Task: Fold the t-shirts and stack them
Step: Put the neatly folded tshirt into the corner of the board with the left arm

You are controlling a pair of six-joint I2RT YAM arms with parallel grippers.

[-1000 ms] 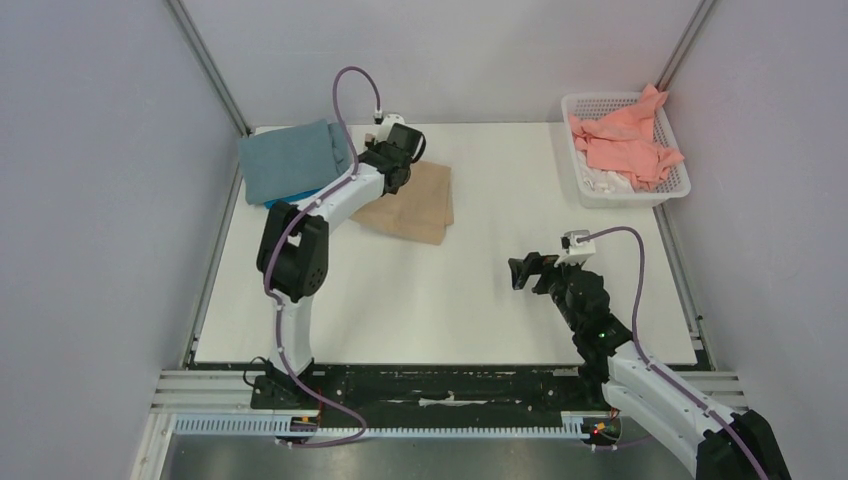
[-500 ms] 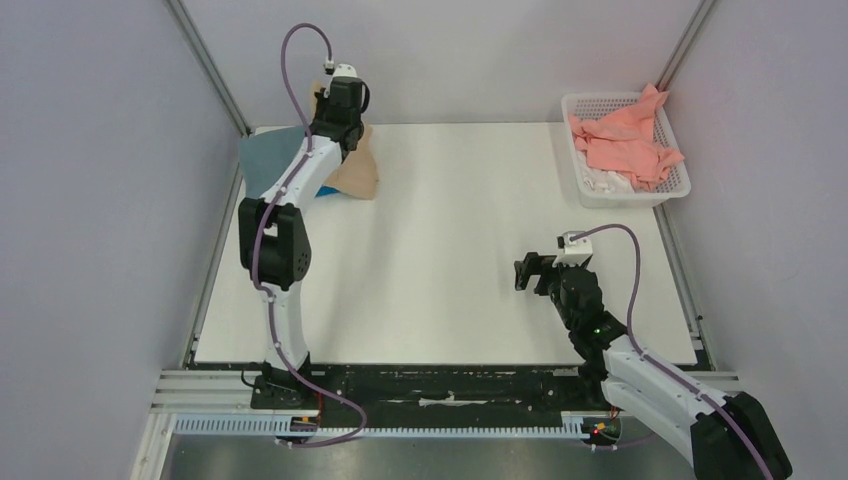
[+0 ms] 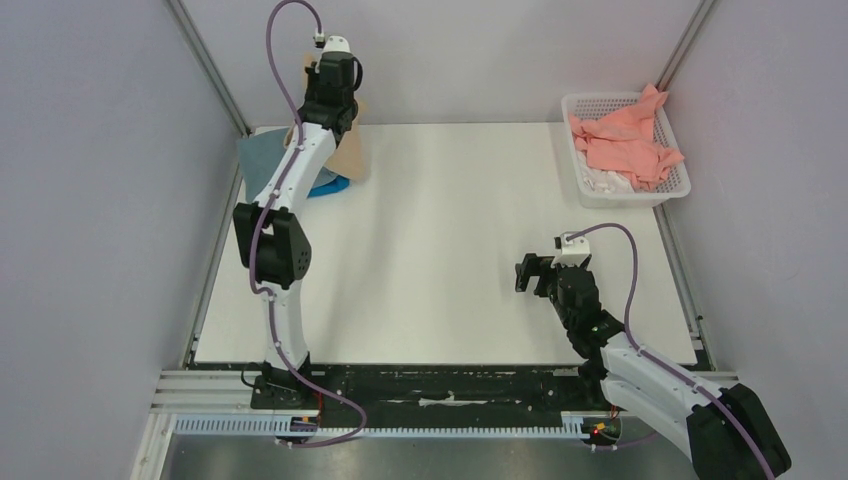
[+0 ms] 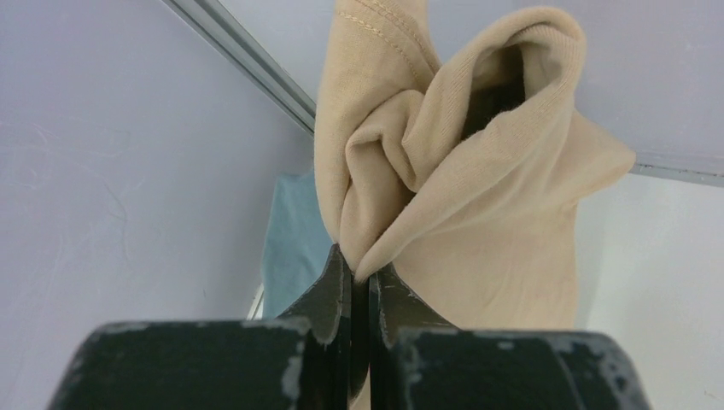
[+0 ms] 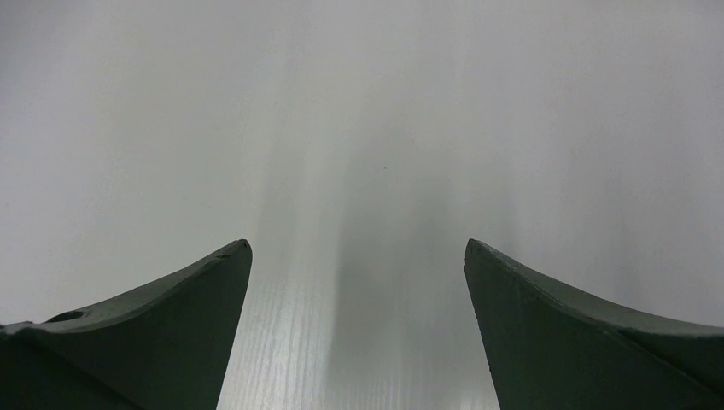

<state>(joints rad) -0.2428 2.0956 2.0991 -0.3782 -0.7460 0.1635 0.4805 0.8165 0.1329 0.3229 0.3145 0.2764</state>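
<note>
The left gripper (image 4: pixel 359 273) is clamped shut on a bunched fold of the beige shirt (image 4: pixel 478 213). The shirt now hangs lifted at the far left corner of the table (image 3: pixel 450 250), by the grey-blue shirt (image 3: pixel 262 160) and the bright blue one (image 3: pixel 328 186) under it. A second ago it was further right. The right gripper (image 5: pixel 359 256) hovers wide open and empty, hardly shifted. The pink shirt (image 3: pixel 625 140) lies in the basket (image 3: pixel 680 180) as before.
</note>
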